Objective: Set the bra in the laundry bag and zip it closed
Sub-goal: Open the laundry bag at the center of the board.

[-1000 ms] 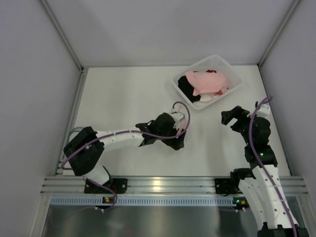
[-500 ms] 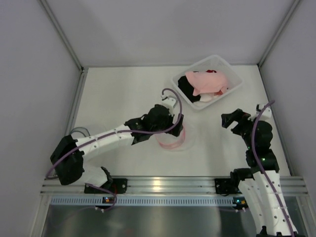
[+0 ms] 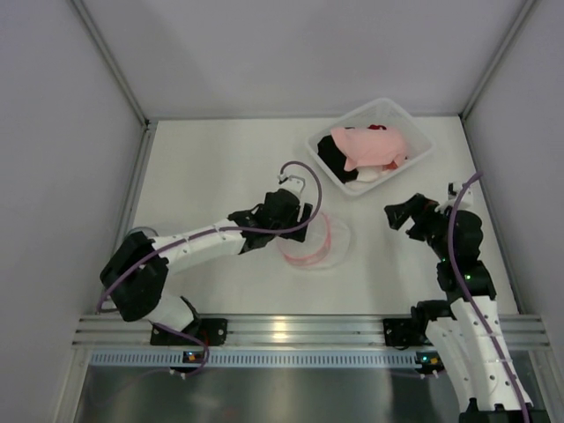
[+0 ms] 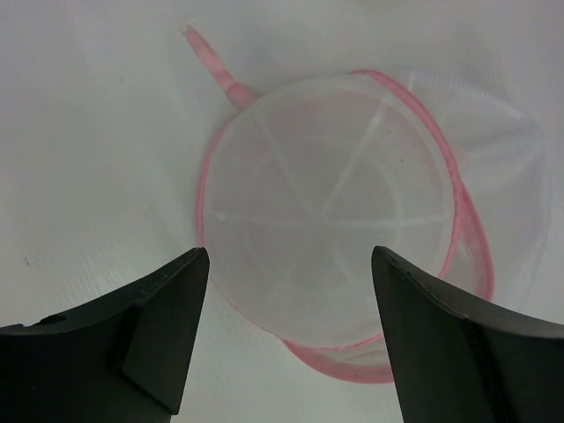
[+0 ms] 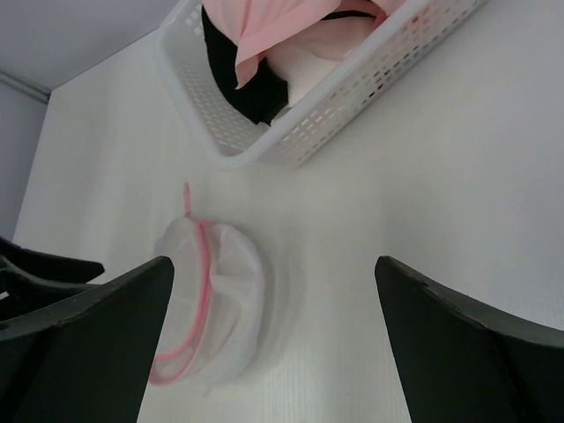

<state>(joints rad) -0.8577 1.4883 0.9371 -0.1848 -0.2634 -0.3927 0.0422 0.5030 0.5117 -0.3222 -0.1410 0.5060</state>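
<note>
The laundry bag [image 3: 317, 242] is a round white mesh pouch with pink trim, lying on the table with its mouth gaping; it also fills the left wrist view [image 4: 326, 211]. My left gripper [image 3: 298, 222] hovers at the bag's left edge, open, with nothing between its jaws [image 4: 289, 256]. The pink bra [image 3: 368, 146] lies on top of other garments in the white basket [image 3: 421, 141]. My right gripper [image 3: 398, 214] is open and empty to the right of the bag [image 5: 216, 300], facing it, with the bra [image 5: 264, 22] at the top of its view.
The basket [image 5: 291, 145] at the back right also holds black and white garments. Grey walls enclose the table on three sides. A metal rail with both arm bases runs along the near edge [image 3: 282, 330].
My left gripper drew back to the upper left off the laundry bag, which it covered before and which now lies uncovered on the table. The right gripper shifted slightly left.
</note>
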